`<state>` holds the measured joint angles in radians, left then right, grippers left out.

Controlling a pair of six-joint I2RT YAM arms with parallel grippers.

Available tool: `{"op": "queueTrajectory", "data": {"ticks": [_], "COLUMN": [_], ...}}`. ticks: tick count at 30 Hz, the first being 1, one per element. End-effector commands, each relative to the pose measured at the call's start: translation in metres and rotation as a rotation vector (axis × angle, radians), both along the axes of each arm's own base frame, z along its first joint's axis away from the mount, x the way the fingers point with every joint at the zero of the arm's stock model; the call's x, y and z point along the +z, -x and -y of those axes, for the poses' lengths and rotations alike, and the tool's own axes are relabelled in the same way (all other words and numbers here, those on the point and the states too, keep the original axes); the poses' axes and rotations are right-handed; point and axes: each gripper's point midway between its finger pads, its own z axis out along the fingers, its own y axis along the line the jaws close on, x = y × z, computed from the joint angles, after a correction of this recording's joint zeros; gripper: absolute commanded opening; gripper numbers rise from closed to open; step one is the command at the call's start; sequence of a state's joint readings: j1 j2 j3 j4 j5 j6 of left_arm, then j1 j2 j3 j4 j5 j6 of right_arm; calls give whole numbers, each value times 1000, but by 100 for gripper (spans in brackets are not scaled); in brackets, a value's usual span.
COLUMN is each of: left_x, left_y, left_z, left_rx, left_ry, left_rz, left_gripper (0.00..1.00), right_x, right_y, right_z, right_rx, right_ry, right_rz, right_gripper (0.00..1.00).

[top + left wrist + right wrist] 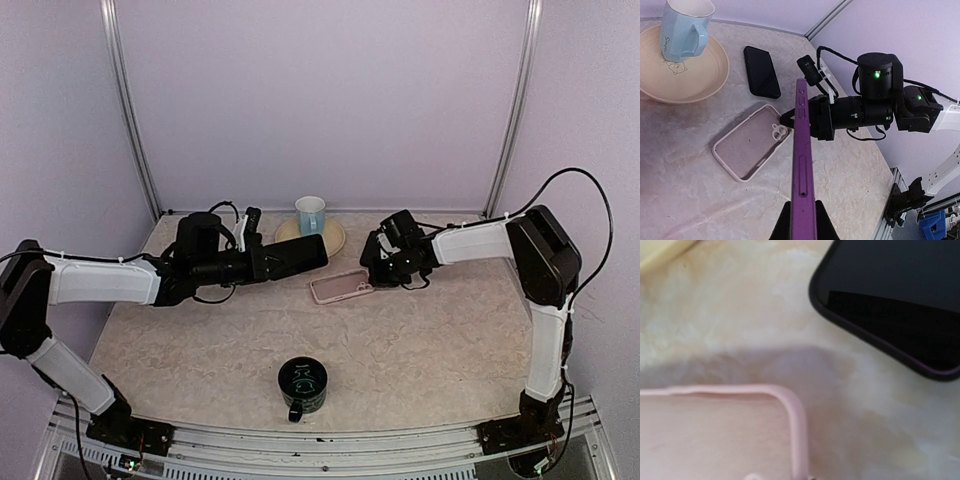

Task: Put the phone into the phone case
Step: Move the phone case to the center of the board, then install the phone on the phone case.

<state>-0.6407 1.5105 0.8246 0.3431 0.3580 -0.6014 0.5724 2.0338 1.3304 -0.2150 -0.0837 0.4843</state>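
The left gripper point(802, 226) holds a purple phone point(802, 165) edge-up, its fingers pressed against the phone's two faces, in the air above the middle of the marbled worktop point(180, 350). In the overhead view the phone reaches toward the centre. A pink phone case point(750, 147) lies open side up near the worktop's centre, a little toward the far edge, just beyond the raised phone's tip. The right gripper point(786, 120) comes in low from the right edge with its fingers drawn together, tips at the case's camera-cutout corner. It cannot be told whether they pinch the rim. A black phone-shaped slab point(761, 71) lies flat just beyond the case, toward the far edge. Left of it, a pale blue mug point(682, 27) stands on a cream plate point(705, 80) at the middle of the far edge. A dark green mug point(302, 385) sits alone near the middle of the near edge.
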Motion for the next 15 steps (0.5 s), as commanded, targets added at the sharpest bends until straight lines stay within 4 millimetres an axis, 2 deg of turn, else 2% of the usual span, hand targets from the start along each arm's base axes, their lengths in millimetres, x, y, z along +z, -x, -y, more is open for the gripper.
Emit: {"op": "queueTrajectory", "data": {"ticks": [1, 5, 9, 12, 15], "left_x": [36, 37, 38, 36, 34], "left_y": [-4, -4, -4, -4, -4], "left_z": [-5, -7, -6, -6, -6], "left_rx": [11, 16, 15, 16, 17], "left_ry": [70, 73, 79, 79, 80], "left_rz": [92, 95, 94, 90, 86], "left_gripper": [0, 0, 0, 0, 0], "right_x": [5, 7, 11, 21, 33], "right_y": [-7, -4, -2, -9, -23], "right_z": [-17, -28, -34, -34, -35], "right_rx": [-16, 14, 41, 47, 52], "right_ry": [-36, -48, -57, -43, -10], "right_rz": [26, 21, 24, 60, 91], "right_gripper": [13, 20, 22, 20, 20]}}
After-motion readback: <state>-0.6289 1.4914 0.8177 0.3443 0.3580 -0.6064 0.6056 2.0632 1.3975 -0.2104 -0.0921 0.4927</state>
